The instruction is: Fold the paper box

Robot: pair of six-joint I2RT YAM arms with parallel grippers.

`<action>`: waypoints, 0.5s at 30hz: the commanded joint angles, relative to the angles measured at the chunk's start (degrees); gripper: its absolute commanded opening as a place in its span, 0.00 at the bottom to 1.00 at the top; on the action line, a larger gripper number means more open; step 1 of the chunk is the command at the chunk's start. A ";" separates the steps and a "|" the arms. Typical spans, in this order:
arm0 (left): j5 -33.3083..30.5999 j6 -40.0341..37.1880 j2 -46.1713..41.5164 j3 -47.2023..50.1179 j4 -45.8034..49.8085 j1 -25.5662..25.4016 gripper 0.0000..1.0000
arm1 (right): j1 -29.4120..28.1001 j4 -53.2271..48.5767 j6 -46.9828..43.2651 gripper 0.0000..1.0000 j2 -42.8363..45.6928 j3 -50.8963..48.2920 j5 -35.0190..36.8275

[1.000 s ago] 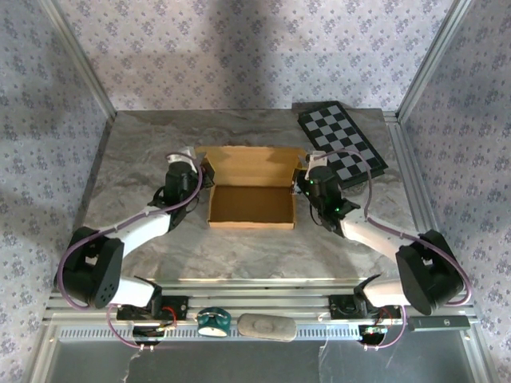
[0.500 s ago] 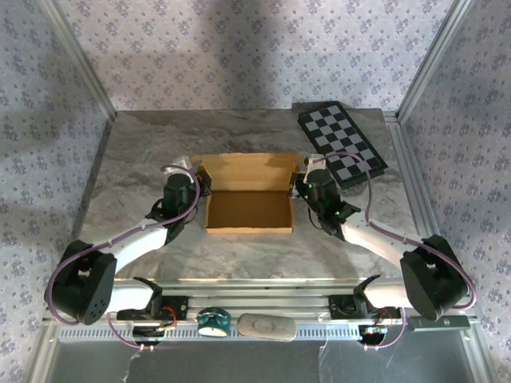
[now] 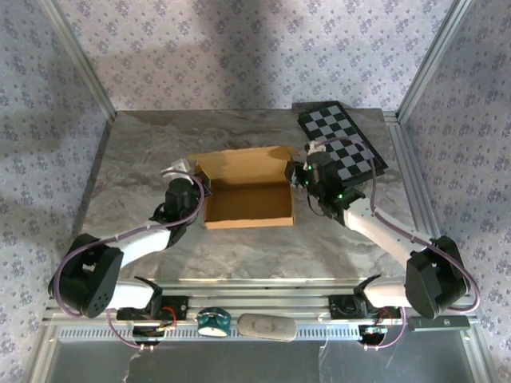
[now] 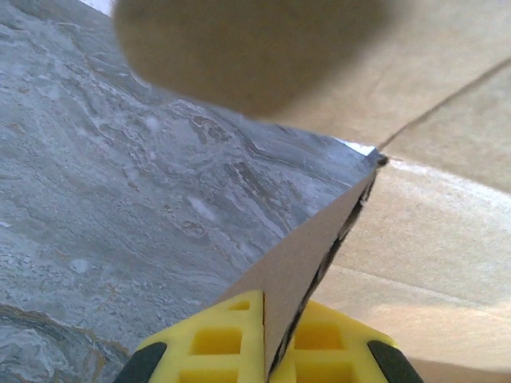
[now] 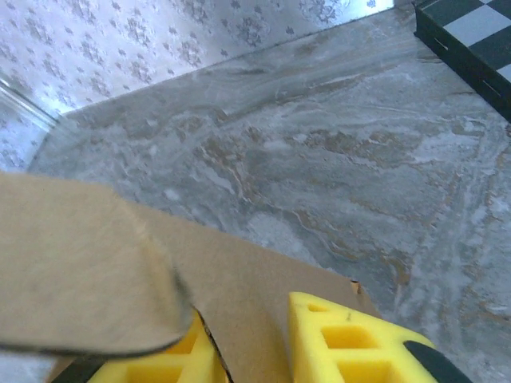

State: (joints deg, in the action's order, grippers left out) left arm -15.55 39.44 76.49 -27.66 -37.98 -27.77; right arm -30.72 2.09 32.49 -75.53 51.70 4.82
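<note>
Both arms at the paper box, one on each side wall

The paper box (image 3: 247,206) sits open in the middle of the marble table (image 3: 136,159), with its back lid panel (image 3: 243,165) tipped up. The left gripper (image 3: 204,190) is at the box's left wall, and in the wrist view its yellow fingers (image 4: 215,343) are clamped tight on that cardboard edge. The right gripper (image 3: 297,177) is at the right wall near the checkerboard panel (image 3: 343,148). Its jaws stand parted, straddling the cardboard with room to spare beside one yellow finger (image 5: 351,343).
</note>
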 commanded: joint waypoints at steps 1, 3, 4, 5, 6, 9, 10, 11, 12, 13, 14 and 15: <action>-1.62 -2.99 2.81 -2.64 0.05 -0.29 0.00 | 1.10 -7.67 1.52 0.32 -1.20 5.94 -5.44; -2.29 -4.18 3.99 -3.22 -1.86 -0.12 0.00 | 0.87 -12.78 1.58 0.40 -0.61 9.28 -6.41; -2.64 -4.71 4.40 -3.63 -2.13 -0.04 0.00 | 0.77 -15.43 1.55 0.44 0.05 10.47 -6.80; -2.85 -5.19 4.68 -3.97 -2.11 0.20 0.00 | 0.54 -17.83 1.61 0.47 0.94 11.50 -6.97; -2.86 -5.82 5.13 -4.28 -2.39 0.39 0.00 | 0.26 -20.67 2.02 0.51 2.13 12.50 -6.48; -1.17 -7.89 6.65 -4.90 -3.86 1.67 0.00 | -0.61 -27.62 3.81 0.63 6.77 15.52 -4.24; -0.27 -8.64 7.16 -5.07 -4.64 2.20 0.00 | -0.57 -30.54 5.42 0.65 8.09 16.68 -3.10; 0.42 -9.06 7.63 -5.24 -4.99 2.64 0.00 | -0.36 -32.50 5.87 0.67 9.00 18.83 -2.71; 1.24 -9.37 7.99 -5.67 -5.00 3.21 0.00 | 0.08 -34.67 6.36 0.68 9.93 20.44 -2.38; 1.65 -9.64 8.22 -6.03 -4.85 3.61 0.00 | 0.68 -37.07 7.15 0.70 10.22 22.15 -1.66; 1.99 -9.73 8.49 -6.24 -4.99 3.92 0.00 | 1.27 -39.54 8.77 0.71 10.25 23.58 -1.80; 2.53 -9.75 8.83 -6.42 -5.17 4.32 0.00 | 2.46 -40.70 10.07 0.73 10.02 24.81 -2.50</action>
State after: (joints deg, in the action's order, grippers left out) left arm -14.79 31.55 84.18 -32.62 -41.58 -24.47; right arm -29.95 -29.19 38.24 -66.46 72.55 1.06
